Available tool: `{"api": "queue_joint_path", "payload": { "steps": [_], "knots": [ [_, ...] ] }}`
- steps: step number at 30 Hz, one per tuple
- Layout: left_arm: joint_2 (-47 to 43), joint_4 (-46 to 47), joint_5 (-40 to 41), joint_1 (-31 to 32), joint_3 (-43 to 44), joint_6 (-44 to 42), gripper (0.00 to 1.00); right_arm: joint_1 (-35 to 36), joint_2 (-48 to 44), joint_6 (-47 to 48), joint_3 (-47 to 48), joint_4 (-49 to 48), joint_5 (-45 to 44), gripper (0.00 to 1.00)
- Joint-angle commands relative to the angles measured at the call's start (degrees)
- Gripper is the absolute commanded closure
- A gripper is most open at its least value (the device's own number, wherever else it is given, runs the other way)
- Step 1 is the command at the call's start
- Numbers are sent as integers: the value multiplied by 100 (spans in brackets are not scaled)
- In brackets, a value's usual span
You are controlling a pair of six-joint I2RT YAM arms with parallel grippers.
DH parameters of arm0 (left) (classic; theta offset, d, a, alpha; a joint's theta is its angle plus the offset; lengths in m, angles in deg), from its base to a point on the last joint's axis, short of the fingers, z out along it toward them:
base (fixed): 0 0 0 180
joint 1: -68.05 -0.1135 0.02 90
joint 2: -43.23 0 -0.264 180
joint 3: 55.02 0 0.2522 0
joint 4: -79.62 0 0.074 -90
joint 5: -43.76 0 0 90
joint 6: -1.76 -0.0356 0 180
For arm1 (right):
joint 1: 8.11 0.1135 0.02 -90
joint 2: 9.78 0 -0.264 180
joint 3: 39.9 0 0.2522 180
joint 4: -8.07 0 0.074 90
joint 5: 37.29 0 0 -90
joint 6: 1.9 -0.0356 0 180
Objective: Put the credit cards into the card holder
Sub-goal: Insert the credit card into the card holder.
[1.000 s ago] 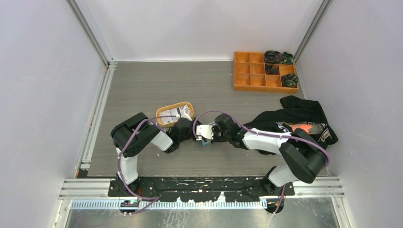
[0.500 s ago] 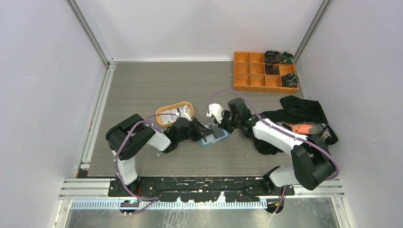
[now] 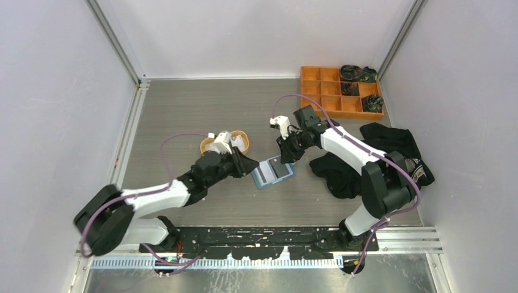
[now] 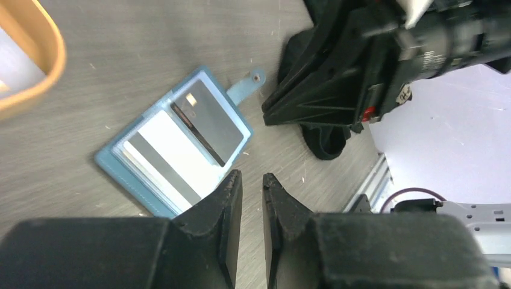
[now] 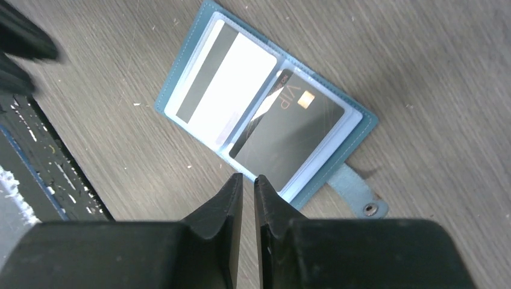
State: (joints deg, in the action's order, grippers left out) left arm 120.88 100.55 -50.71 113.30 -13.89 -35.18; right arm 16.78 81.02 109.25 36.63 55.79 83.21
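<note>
At the middle of the table I have both claws over the holder, which lies opened flat. The right gripper shows only a narrow slit between its jaws and nothing in it; it hangs above the holder's long edge, beside the snap tab. The left gripper is likewise barely parted and empty, poised by the left short edge. From the wrist views I can tell that neither fingertip touches the blue cover. Two cards sit in the holder: a white card with a grey stripe in one half, and a black card with a gold chip in the half that carries the tab, lying a little askew. Behind the left wrist is the orange tray, with something white in it. At the far right corner, the orange box has dark items in its right-hand cells. Seen from above, the holder's long axis runs diagonally from near left to far right, and both cards lie crosswise to it.
</note>
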Motion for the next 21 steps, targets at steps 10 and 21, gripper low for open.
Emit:
{"api": "queue_joint_path", "payload": {
  "steps": [10,21],
  "knots": [
    [-4867,-1998,2114,-74,-1604,-2273,15,-27,-1297,-77,320,-36,-1387,57],
    [-5660,-1815,2346,-74,-2241,-2848,2,-50,-916,-950,1218,247,556,0]
  ]
}}
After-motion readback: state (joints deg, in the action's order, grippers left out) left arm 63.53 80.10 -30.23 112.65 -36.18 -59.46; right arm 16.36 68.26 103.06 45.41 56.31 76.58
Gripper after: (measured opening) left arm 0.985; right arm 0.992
